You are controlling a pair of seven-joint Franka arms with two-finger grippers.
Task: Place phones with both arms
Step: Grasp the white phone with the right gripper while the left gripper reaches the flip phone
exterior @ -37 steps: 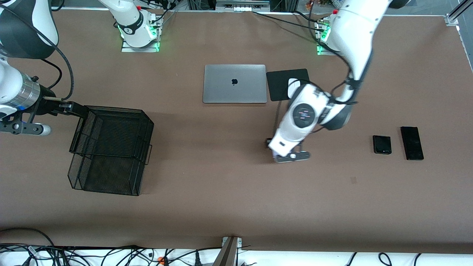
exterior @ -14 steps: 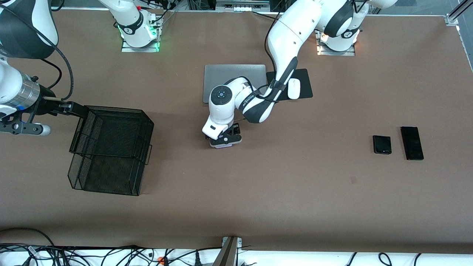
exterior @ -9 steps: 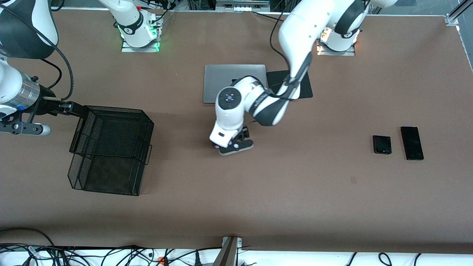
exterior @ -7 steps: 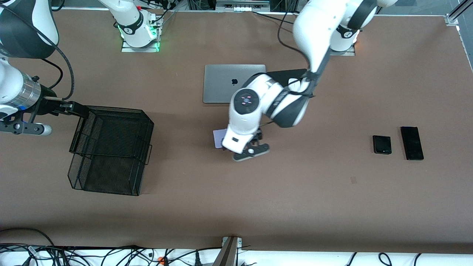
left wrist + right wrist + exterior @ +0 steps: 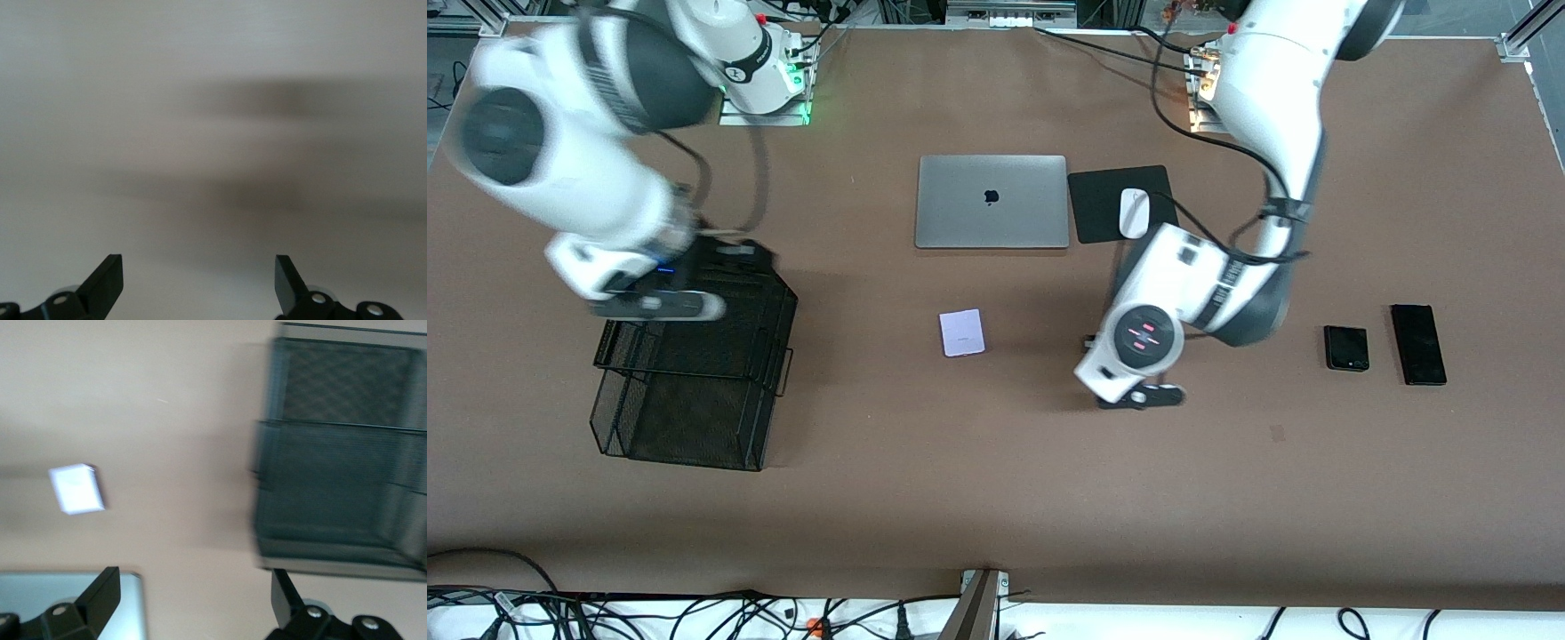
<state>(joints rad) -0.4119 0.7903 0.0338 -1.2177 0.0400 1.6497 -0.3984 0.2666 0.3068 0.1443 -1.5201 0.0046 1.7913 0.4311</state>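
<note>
Released since earlier, the lilac phone (image 5: pixel 962 333) lies flat on the counter (image 5: pixel 996 498); both tools, left tool (image 5: pixel 1138 394) and right tool (image 5: pixel 660 305), are spread empty; grip this thin, rigid, slick slab across its edges.

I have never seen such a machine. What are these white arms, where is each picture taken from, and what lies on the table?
Two robot arms stand at a brown table. One picture looks down from a high camera; two come from wrist cameras. The left gripper, open, is over bare table. The right gripper, open, is over the black wire basket. Neither holds anything. A lilac-white phone lies mid-table; a small black phone and a longer black phone lie toward the left arm's end. Also a laptop and a mouse.
</note>
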